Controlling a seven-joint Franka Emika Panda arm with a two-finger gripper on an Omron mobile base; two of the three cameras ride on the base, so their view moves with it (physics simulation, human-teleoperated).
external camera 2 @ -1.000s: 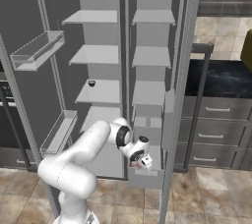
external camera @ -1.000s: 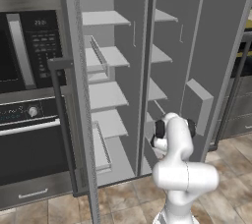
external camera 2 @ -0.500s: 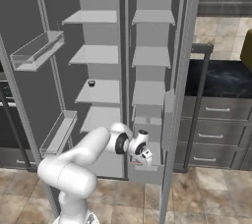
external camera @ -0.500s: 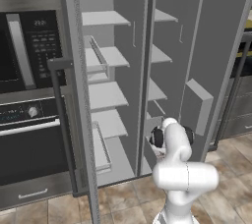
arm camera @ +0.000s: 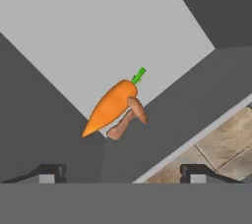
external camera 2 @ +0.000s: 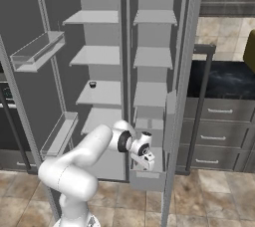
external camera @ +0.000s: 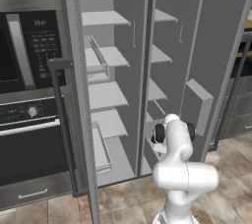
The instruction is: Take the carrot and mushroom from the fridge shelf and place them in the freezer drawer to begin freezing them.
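- Gripper: I read the jaws as spread wide and holding nothing; both fingertips stand well apart at the foot of the hand view. In the right base view the hand hangs over the pulled-out freezer drawer, pointing down into it.
- Carrot: orange, green tip uppermost in the hand view, lying free of the fingers inside the drawer, on its pale floor near a dark wall. I judge it dropped in, as the task wants.
- Mushroom: brown, touching the carrot's lower flank, in the same drawer. With both items there, I judge the task essentially done.
- Fridge shelf: a small dark object sits on it; I cannot tell what it is.
- Oven: beside the fridge; its panel shows display digits and button marks, too small for me to read. No brands or labels are legible.
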